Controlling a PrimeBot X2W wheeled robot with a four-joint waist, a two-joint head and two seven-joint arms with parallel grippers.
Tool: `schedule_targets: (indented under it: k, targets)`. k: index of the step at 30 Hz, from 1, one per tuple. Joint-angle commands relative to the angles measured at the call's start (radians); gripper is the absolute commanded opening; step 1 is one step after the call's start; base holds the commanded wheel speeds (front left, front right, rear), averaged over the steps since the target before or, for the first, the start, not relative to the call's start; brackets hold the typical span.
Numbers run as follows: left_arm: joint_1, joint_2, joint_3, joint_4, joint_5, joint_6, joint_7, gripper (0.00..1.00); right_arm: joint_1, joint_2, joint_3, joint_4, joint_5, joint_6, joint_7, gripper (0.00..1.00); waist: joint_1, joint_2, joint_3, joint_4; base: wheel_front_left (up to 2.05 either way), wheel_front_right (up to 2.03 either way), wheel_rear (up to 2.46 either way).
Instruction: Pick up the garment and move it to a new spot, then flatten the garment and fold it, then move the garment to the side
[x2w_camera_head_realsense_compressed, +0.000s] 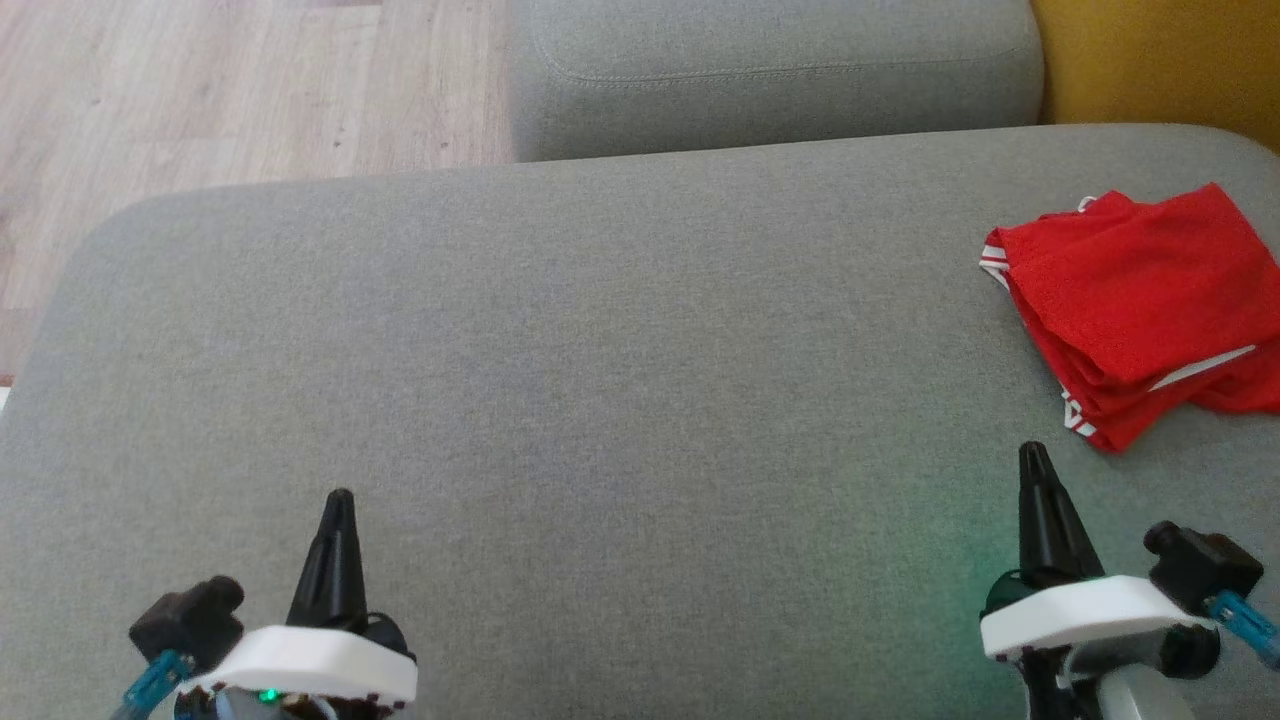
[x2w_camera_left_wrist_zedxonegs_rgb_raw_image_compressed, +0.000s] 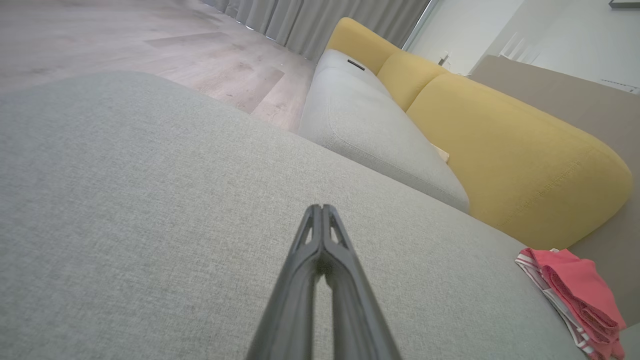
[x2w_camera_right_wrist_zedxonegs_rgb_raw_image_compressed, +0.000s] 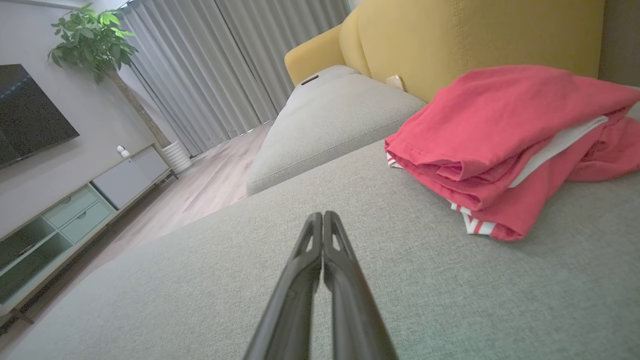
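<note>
Red garment (folded), right wrist view — plant, television

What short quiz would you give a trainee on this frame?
1. True or false: the red garment lies folded on the grey cushion.
2. The right tool is: A holding the garment; B apart from it; C under it.
3. Fill in: the left tool and right tool are both ____, gripping nothing.
Key: 1 true; 2 B; 3 shut.
</note>
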Motion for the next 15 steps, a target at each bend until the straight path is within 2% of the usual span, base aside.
schedule_targets:
  k: [1,15]
  targets:
    - [-0.051,0.008,0.017,-0.030,-0.024,-0.008,0.006,0.00,-0.049,-0.004,-0.005,-0.038,0.028,0.000,0.004,0.00,0.0000,0.0000,0.000,0.000,0.00,0.00,0.00]
    - [-0.071,0.014,0.037,-0.013,-0.167,-0.024,0.043,0.00,-0.055,-0.006,-0.020,-0.044,0.178,0.000,0.043,0.00,0.0000,0.0000,0.000,-0.004,0.00,0.00,0.00]
